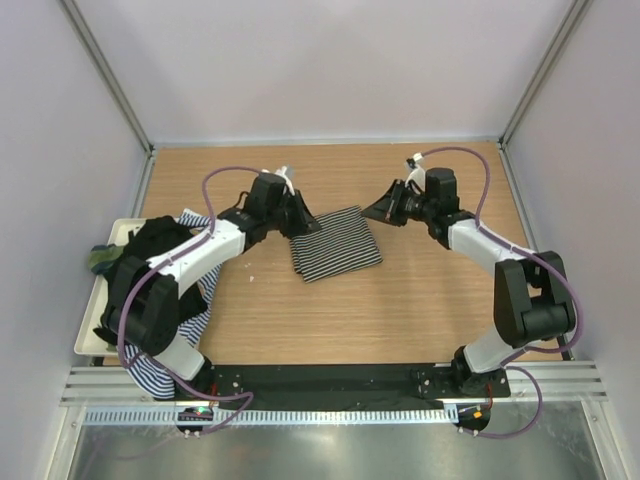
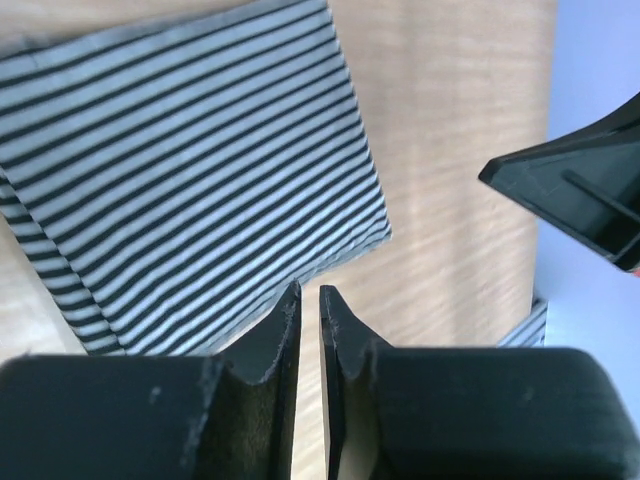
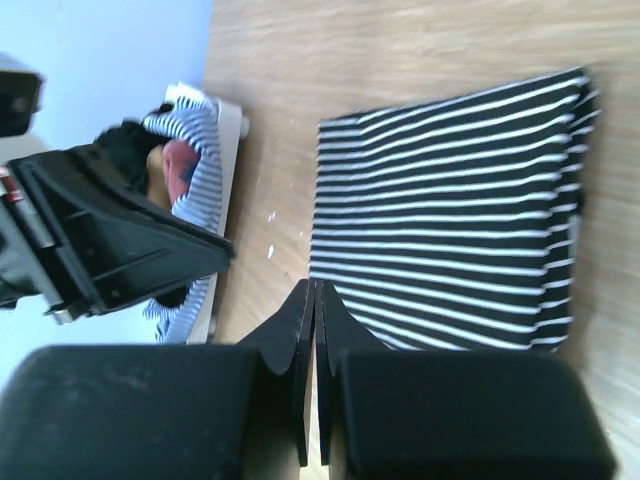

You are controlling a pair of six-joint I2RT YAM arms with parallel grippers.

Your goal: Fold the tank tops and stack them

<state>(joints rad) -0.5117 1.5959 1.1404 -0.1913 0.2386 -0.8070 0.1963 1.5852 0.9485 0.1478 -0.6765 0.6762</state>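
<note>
Flanks the folded striped tank top (image 1: 335, 243), flat on the bench (image 1: 400, 310), from both sides. Reaches in on its left, elbow bent, left end effector (image 2: 309, 295) narrowed to a slit (nothing held) by its edge. Angles down near its right edge, right end effector (image 3: 314, 290) pinched together, empty.

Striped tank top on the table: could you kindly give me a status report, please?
Left gripper, right gripper: shut, empty. Black-and-white striped cloth tank top folded flat on wooden table, between them, held by neither. Nothing in the way.
</note>
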